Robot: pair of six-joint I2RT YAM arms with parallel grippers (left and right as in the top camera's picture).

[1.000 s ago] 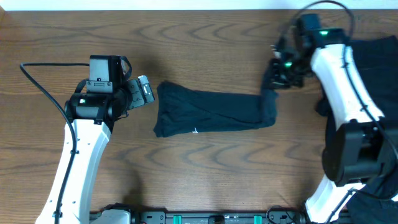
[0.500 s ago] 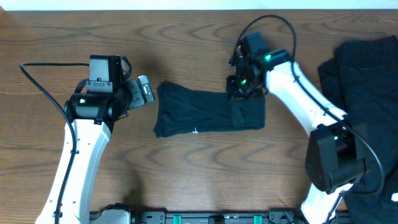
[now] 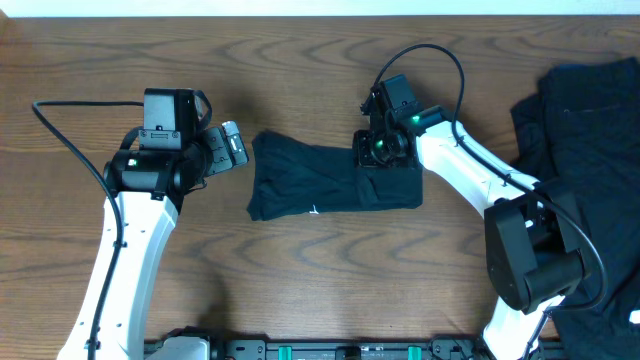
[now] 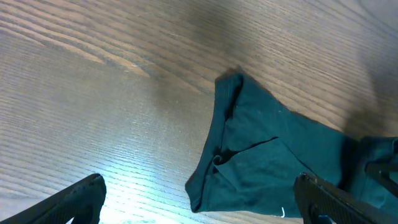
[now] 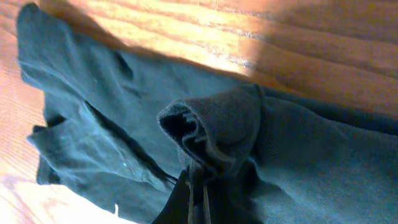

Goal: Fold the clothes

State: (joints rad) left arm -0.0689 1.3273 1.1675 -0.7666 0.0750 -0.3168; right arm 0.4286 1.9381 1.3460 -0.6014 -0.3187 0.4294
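Right wrist view: the right claw (image 5: 196, 190) is clenched on a bunched end of the T-shirt (image 5: 112, 118), the pinched cloth just above its tips. Within the last second it has carried that end leftward over the shirt's body, which lies on the table (image 3: 320, 290) just beneath and beyond it, so this fold looks nearly laid. Out of this view, the left claw (image 3: 232, 146) hangs released; the heap of clothes (image 3: 585, 110) lies behind.

Table (image 3: 330, 280) lies open in front of T-shirt (image 3: 305, 180); clothes pile (image 3: 590, 120) crowds right.
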